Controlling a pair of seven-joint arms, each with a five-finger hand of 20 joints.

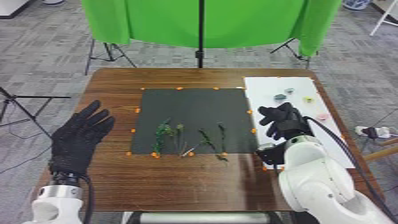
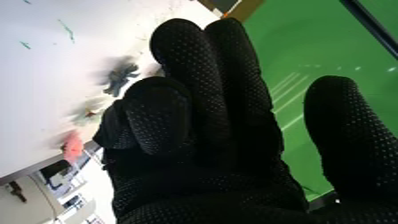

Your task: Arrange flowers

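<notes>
Brown table (image 1: 195, 187), pink flower (image 1: 323, 117) near right hand (image 1: 283, 121), fingers relaxed, thumb spread

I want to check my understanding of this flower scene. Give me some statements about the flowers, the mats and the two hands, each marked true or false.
1. Green stems lie on the black mat. True.
2. The pink flower also lies on the black mat. False: it lies on the white mat.
3. The left hand is beside the black mat, with straight fingers. True.
4. The right hand holds a green stem. False: it holds nothing.
</notes>
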